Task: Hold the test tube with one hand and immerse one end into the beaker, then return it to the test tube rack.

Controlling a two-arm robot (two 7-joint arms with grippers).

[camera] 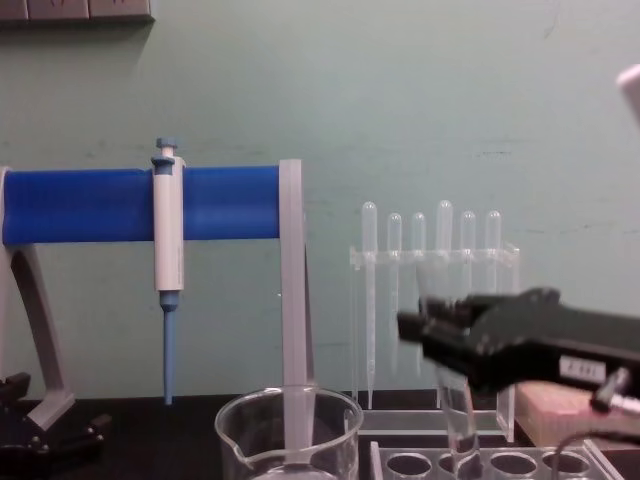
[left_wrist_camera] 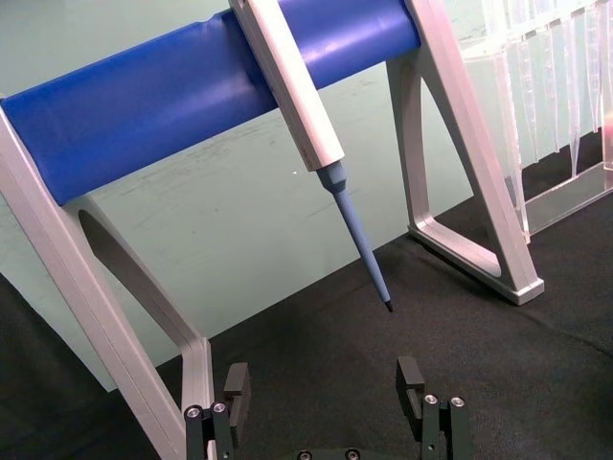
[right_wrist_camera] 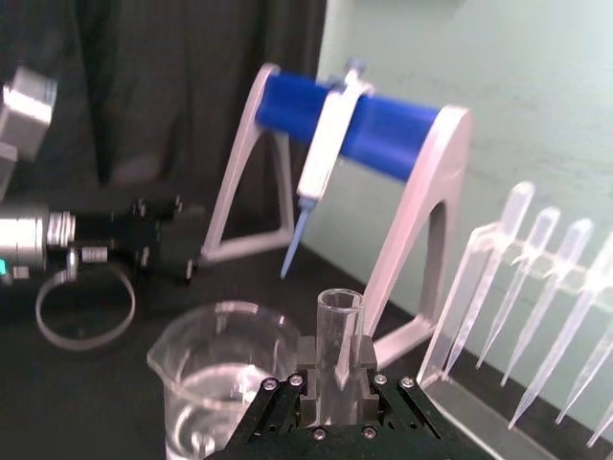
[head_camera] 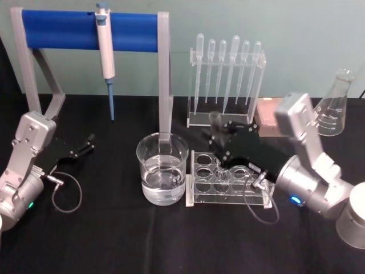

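The test tube (head_camera: 215, 119) is a clear glass tube held slightly tilted, open rim up, over the back left of the acrylic tube rack (head_camera: 197, 197). My right gripper (head_camera: 216, 136) is shut on its upper part. In the right wrist view the tube (right_wrist_camera: 340, 331) stands between the closed fingers (right_wrist_camera: 308, 356). From the chest view, the tube's lower end (camera: 458, 425) reaches the rack's top (camera: 500, 463) below the gripper (camera: 430, 330). The beaker (head_camera: 162, 168), wide and partly filled with clear liquid, stands just left of the rack. My left gripper (head_camera: 86, 142) rests open at the far left (left_wrist_camera: 324, 383).
A blue-barred stand (head_camera: 91, 29) with a hanging pipettor (head_camera: 105, 57) stands behind the beaker. A rack of plastic pipettes (head_camera: 227, 80) is behind the tube rack. An Erlenmeyer flask (head_camera: 333, 105) sits at the back right. A cable loop (head_camera: 67, 194) lies near the left arm.
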